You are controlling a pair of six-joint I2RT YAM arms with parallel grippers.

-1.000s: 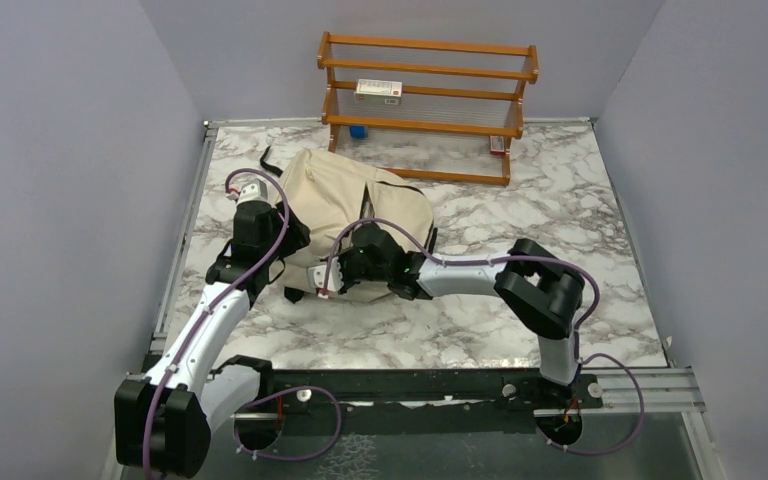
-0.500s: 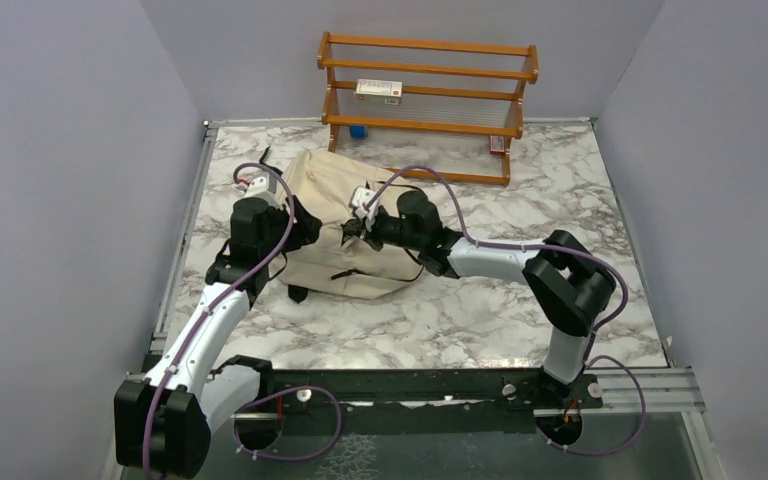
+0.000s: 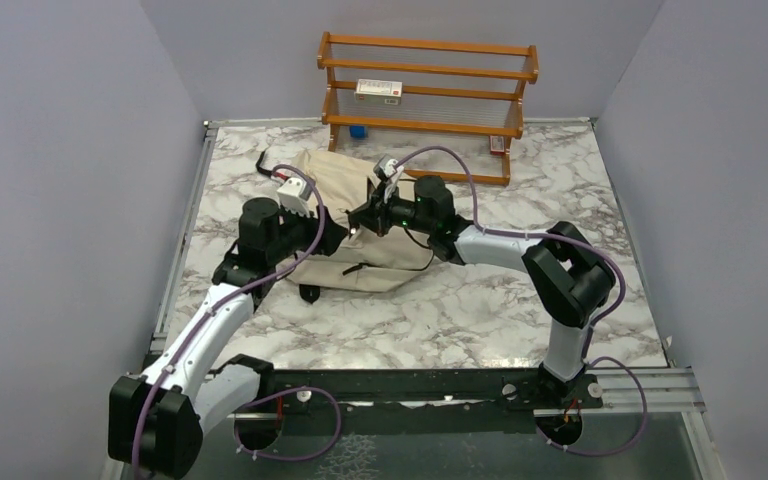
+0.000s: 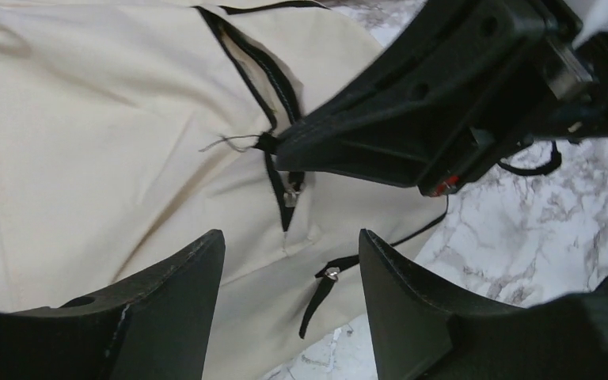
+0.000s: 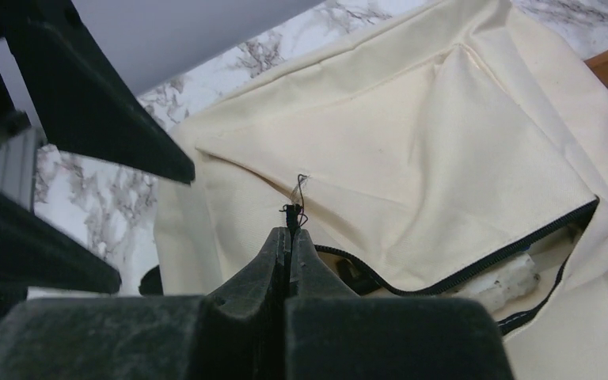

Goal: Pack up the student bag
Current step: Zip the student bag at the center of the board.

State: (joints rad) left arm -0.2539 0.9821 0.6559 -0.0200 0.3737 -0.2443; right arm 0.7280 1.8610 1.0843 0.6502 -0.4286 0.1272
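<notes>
The student bag (image 3: 332, 178) is a cream backpack lying on the marble table, left of centre. My right gripper (image 5: 289, 231) is shut on a black zipper pull (image 5: 291, 212) with a frayed thread end, and holds it up above the bag's front panel (image 5: 412, 158). Behind it the black zipper (image 5: 475, 265) gapes open, with something pale (image 5: 507, 279) inside. My left gripper (image 4: 291, 237) hangs open just above the bag's lower front, nothing between its fingers; a second black pull strap (image 4: 321, 289) lies below it. In the top view both grippers meet over the bag, left (image 3: 332, 236) and right (image 3: 358, 222).
A wooden rack (image 3: 425, 100) stands at the back of the table with a white box (image 3: 378, 90), a small blue item (image 3: 358, 131) and a small red item (image 3: 497, 145). Grey walls close in left and right. Bare marble (image 3: 520, 300) lies right of the bag.
My right gripper, still shut on the pull, has travelled from the bag's near front toward the back, and the zipper is still open. My left gripper has swung right, over the bag.
</notes>
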